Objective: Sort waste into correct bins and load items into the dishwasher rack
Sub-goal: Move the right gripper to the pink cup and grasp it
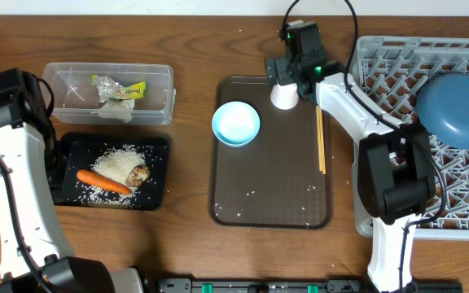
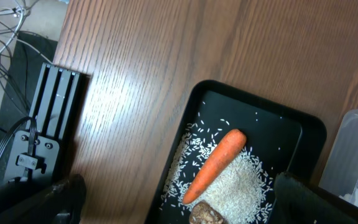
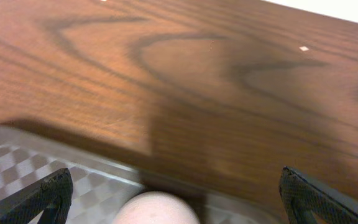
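Fingers [image 3: 45, 198] of the right gripper [image 3: 176, 194] are seen spread wide in the wrist view, one at each lower corner, with nothing pinched. Between them, at 6 o'clock, only the pale rounded top of the white cup [image 3: 157, 210] is shown. No contact with either finger is visible, and whether the cup stands mouth up cannot be told. Beyond it lies the rim of the brown tray [image 3: 17, 155], then bare desk [image 3: 229, 74].

From overhead, the cup is found at the tray's 12 o'clock end, with the chopsticks [image 1: 321, 140] along the 3 o'clock edge. The step in hand is judged to be grasping this cup for the dishwasher rack [image 1: 397, 73], which lies at 3 o'clock of the tray and holds the dark-blue bowl [image 1: 456, 110].

The cup is best centred between the fingers before they are lowered, so that it is not knocked over. A gentle closing is advised, since a smooth cup may slip. The lift should clear the tray rim and rack wall, and a free part of the grid should be chosen.

Farthest off, at 9 o'clock, the left gripper [image 2: 185, 199] is held spread and empty above the black tray [image 2: 291, 124], where the carrot [image 2: 215, 165] lies.
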You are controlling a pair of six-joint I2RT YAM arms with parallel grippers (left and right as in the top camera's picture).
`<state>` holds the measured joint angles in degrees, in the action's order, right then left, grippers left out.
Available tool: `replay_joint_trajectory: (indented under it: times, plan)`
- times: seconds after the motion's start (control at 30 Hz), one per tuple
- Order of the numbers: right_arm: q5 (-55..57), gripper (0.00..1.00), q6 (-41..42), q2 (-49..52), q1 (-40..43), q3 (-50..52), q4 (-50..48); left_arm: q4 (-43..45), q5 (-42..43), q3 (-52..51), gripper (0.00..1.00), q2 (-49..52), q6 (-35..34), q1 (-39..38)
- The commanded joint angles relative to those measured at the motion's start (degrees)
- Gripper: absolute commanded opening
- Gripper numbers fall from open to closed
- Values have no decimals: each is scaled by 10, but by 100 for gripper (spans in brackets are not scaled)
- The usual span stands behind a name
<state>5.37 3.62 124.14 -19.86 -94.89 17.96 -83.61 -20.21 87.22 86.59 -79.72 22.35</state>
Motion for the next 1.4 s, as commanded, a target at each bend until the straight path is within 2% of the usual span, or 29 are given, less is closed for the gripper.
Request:
replay_joint_trajectory:
  times: [0.0, 0.3, 0.93, 1.0, 1.17, 1.37]
  plan:
    - [-34, 99, 7, 3, -14, -5, 9, -3, -8, -1, 98, 3, -7, 2]
    - [-9, 99, 43, 3, -19, -5, 81, -3, -8, -1, 98, 3, -7, 2]
    - [-9, 99, 66, 4, -19, 8, 111, -3, -8, -1, 98, 3, -7, 2]
    - [-9, 95, 66, 4, -19, 12, 111, -3, -8, -1, 98, 3, -7, 2]
    - [-9, 76, 66, 4, -19, 13, 105, -3, -8, -1, 98, 3, -7, 2]
    - [-9, 77, 66, 4, -19, 13, 95, -3, -8, -1, 98, 3, -7, 2]
